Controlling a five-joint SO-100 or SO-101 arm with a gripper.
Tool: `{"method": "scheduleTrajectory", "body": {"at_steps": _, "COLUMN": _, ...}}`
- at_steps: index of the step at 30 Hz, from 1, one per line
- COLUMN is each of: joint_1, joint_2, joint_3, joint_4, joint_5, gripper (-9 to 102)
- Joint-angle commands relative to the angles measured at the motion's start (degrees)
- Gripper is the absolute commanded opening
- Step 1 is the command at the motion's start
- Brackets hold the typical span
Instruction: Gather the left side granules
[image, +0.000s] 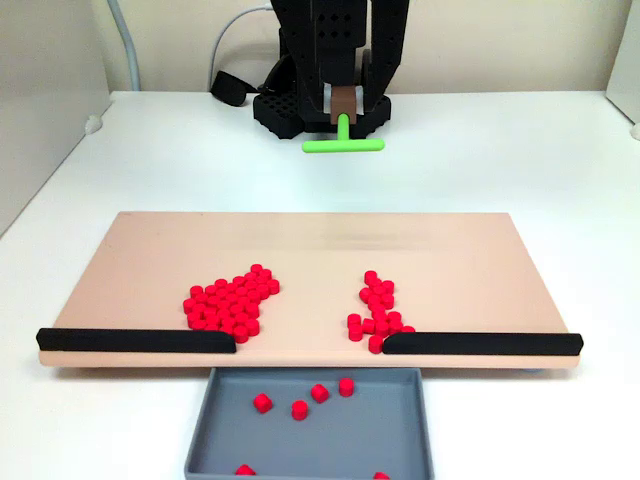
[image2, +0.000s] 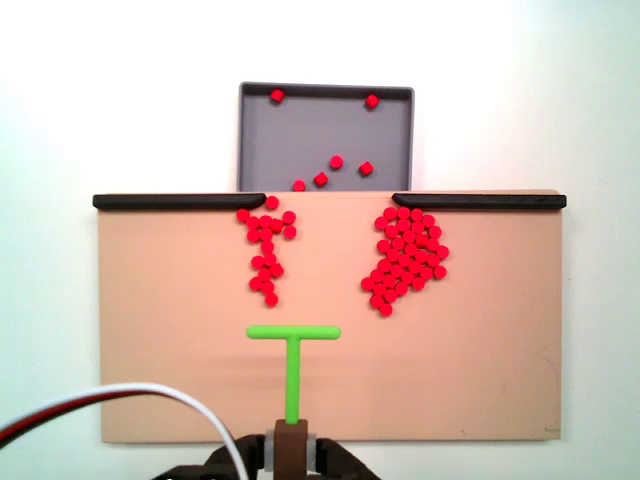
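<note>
The left side granules (image2: 265, 250) are a loose red scatter running from the left black rail's inner end down the beige board (image2: 160, 330); in the fixed view facing the arm they lie on the right (image: 378, 308). The bigger packed heap (image2: 405, 260) (image: 230, 300) lies on the other side. My gripper (image2: 291, 442) (image: 343, 105) is shut on the brown block of a green T-shaped tool (image2: 292, 340) (image: 343, 143). The tool's crossbar is on the arm's side of the scatter, apart from every pellet.
Two black rails (image: 135, 340) (image: 480, 343) line the board's edge farthest from the arm, with a gap between them. Below the gap sits a grey tray (image: 205, 420) (image2: 248, 140) holding several red pellets. A white cable (image2: 150, 395) runs by the arm's base.
</note>
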Motion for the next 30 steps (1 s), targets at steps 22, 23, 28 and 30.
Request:
{"method": "scheduleTrajectory", "body": {"at_steps": 22, "joint_1": 0.2, "joint_2": 0.0, "joint_3": -1.8, "joint_4": 0.4, "joint_5": 0.5, "gripper": 0}}
{"method": "scheduleTrajectory", "body": {"at_steps": 23, "joint_1": 0.2, "joint_2": 0.0, "joint_3": -1.6, "joint_4": 0.5, "joint_5": 0.5, "gripper": 0}}
{"method": "scheduleTrajectory", "body": {"at_steps": 28, "joint_1": 0.2, "joint_2": -0.2, "joint_3": -1.3, "joint_4": 0.5, "joint_5": 0.4, "gripper": 0}}
{"method": "scheduleTrajectory", "body": {"at_steps": 30, "joint_1": 0.2, "joint_2": 0.2, "joint_3": -1.1, "joint_4": 0.6, "joint_5": 0.3, "gripper": 0}}
